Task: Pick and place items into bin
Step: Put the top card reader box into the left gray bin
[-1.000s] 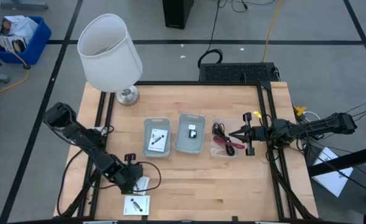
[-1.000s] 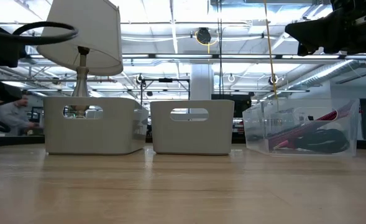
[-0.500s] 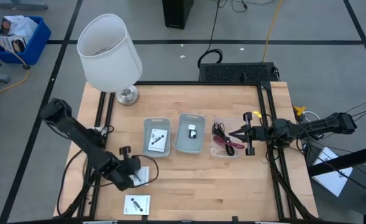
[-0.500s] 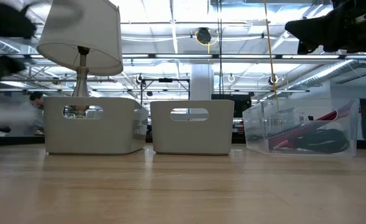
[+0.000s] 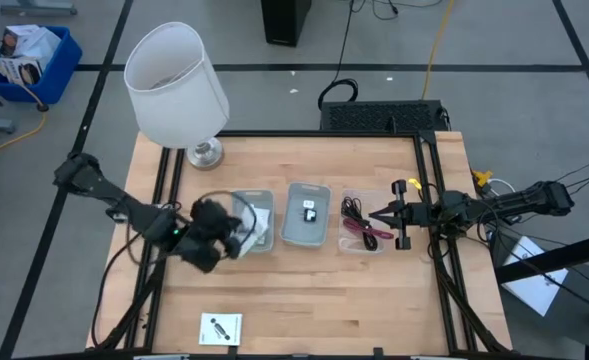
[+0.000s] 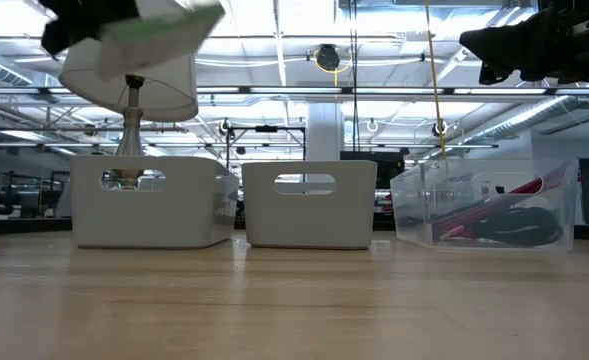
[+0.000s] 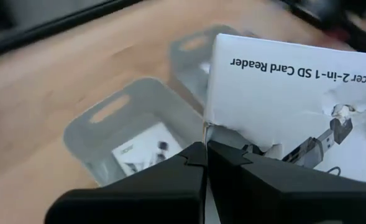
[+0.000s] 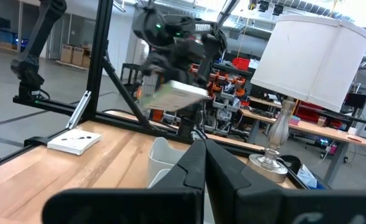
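My left gripper is shut on a white square packet printed "SD Card Reader" and holds it in the air by the near-left corner of the left grey bin. A similar packet lies flat inside that bin. Another packet lies flat near the table's front edge. The middle grey bin holds a small black item. My right gripper hangs shut above a clear container holding the red-and-black cable bundle. My left gripper pinches the packet's edge near one corner between its two fingers. The fingers slant downward toward the left bin. The packet is lifted clear of the table, roughly flat and tilted, sticking out beyond the fingertips.
A big white lamp stands at the table's far-left corner. Black frame rails run along the left and right table edges. Bare wood lies in front of the bins. A blue crate sits on the floor beyond the table.
My left gripper has risen from the near-left part of the table and gone toward the far edge, up to the left bin, rolling its wrist. The packet, which lay on the table by it, is now lifted clear.
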Robot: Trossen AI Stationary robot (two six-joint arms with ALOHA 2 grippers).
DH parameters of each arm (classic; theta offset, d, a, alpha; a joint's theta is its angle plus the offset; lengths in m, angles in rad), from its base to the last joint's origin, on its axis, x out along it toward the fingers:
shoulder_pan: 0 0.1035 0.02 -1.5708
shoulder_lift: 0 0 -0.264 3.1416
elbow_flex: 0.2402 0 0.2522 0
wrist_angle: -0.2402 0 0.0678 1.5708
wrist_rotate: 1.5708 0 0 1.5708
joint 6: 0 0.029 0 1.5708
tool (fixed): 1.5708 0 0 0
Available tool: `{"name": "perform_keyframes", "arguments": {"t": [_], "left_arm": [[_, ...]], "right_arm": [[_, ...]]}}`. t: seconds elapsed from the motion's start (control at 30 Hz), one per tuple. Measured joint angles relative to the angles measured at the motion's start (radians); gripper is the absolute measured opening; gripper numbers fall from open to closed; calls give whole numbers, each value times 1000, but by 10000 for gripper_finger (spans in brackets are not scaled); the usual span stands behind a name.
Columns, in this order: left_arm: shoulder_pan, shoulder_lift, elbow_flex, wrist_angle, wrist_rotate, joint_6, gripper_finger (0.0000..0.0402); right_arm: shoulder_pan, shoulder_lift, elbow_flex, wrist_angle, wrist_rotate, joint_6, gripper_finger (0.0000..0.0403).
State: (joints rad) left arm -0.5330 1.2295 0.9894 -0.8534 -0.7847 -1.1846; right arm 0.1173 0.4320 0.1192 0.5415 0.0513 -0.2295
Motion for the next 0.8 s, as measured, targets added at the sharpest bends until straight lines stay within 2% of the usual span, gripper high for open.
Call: {"name": "perform_keyframes", "arguments": {"t": [0.13,0.4,0.57,0.8], "left_arm": [[117,29,-24,103,26,-157,6],[262,189,-43,251,172,-301,5],[275,281,-43,274,236,-382,4],[276,270,-43,206,233,-427,4]], "right_arm": [[0,0,0,0,0,0,0],[0,0,0,0,0,-3,0],[0,0,0,-22,-1,-4,0],[0,0,0,-50,-1,-22,0]]}}
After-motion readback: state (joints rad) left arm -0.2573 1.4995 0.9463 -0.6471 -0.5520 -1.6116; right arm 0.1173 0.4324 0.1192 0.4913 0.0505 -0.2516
